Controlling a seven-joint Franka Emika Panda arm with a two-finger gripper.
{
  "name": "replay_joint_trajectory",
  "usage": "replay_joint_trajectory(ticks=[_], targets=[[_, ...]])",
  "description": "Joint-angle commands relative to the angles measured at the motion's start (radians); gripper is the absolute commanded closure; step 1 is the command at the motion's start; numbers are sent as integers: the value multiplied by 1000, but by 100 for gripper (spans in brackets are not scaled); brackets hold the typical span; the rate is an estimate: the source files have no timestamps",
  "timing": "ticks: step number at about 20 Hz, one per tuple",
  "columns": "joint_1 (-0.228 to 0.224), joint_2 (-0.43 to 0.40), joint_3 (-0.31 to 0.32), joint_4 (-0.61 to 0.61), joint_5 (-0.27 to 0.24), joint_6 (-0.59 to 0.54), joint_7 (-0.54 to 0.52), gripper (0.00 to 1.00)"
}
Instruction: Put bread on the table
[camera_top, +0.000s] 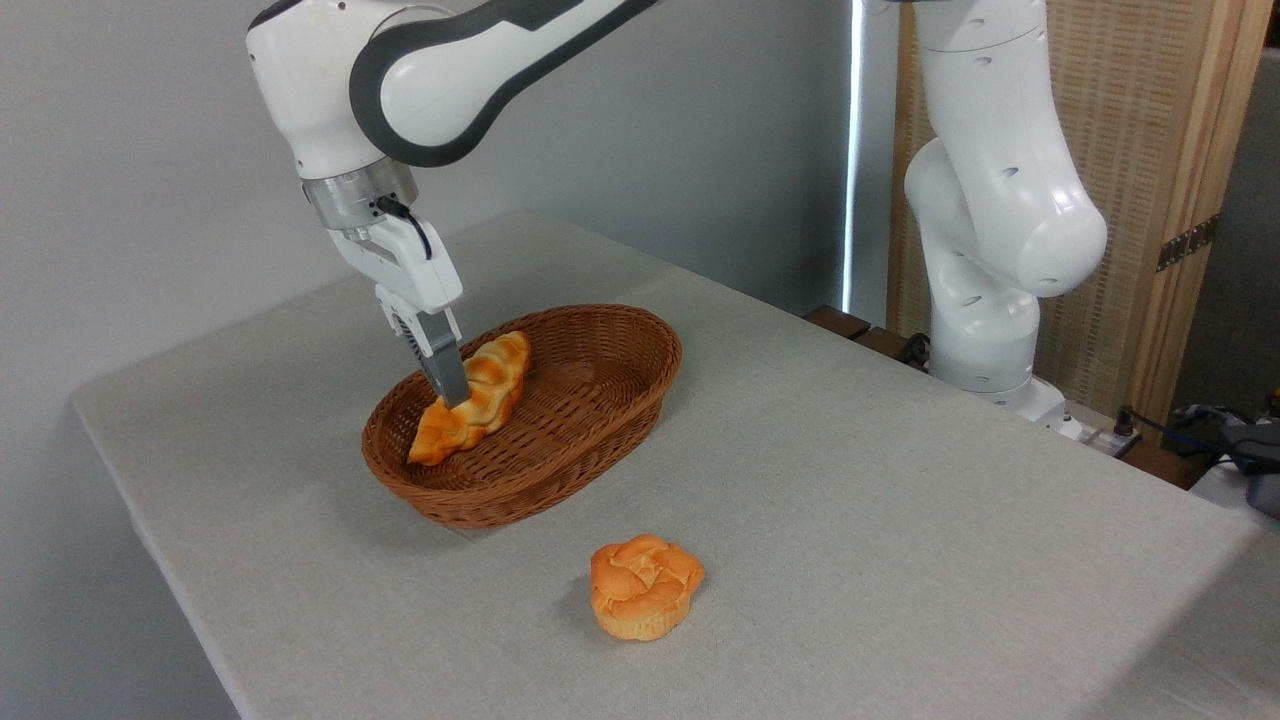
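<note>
Reaching down into the wicker basket (600, 400), the gripper (452, 390) stands at the middle of the bread (475, 400). You see one grey finger (444, 365) laid against the near side of the braided loaf; the other finger is hidden from view, so you cannot tell for certain whether the jaws are clamped on it or not. Note that the loaf sits tilted, its upper end leaning toward the basket's back rim and its lower tip pointing into the bowl. That tilt suggests it is propped on the sloping wall, or perhaps partly lifted; you cannot tell which. The mid-length approach is sensible: holding a long, tapered loaf near its centre should keep it from swinging.

Observe the edges next. The raised rim surrounds the loaf, so you would judge that it must rise clear of the weave before any sideways travel. The table (900, 480) offers wide bare cloth to the right of the basket and behind it. A small knotted bun (645, 585) lies in front, well apart from the basket; keep the set-down away from it. The table's left edge lies fairly near the basket, so favour the right-hand side.
</note>
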Motion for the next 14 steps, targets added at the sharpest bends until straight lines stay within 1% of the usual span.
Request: replay_joint_trajectory(ticks=[1,4,6,9,14], targets=[[1,-22,6,8,1,-66,7,100],[1,-56,8,8,-9,-111,15,100],[2,-97,11,8,-25,-170,38,100],[2,-152,73,31,-63,-226,75,100],[2,-198,175,86,-65,-293,131,100]])
